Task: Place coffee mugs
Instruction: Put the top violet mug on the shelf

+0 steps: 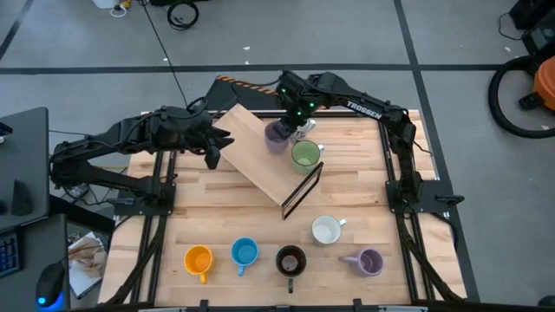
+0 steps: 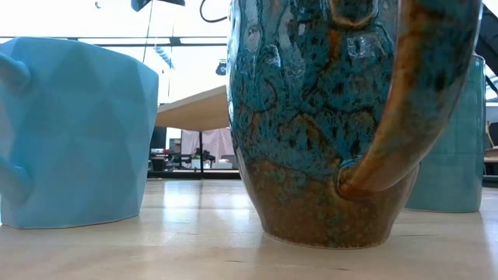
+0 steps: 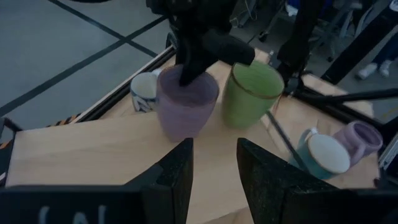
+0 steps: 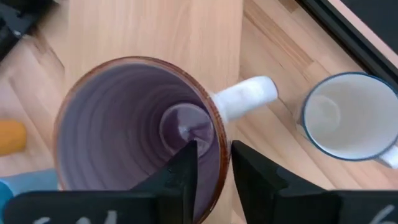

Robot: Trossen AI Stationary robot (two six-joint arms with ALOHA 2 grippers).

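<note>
wooden shelf [image 1: 260, 152]: right gripper [image 4: 213, 163] straddles lavender mug [image 4: 134, 127] rim.

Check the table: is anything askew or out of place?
The wooden board lies skewed across the table, not square with its edges. The right gripper straddles the rim of the lavender mug on it; the left gripper waits nearby.

We note both arms are dark, near-black, built of jointed segments with thin black cables running along them. The right arm [image 1: 368, 108] carries white "TROSSEN" lettering on one link and small green lights glowing near its wrist. The left arm [image 1: 130, 139] shows no readable marking. Each pincer's fingers [image 3: 174, 174] are flat, matte black, square-edged blades.
</note>
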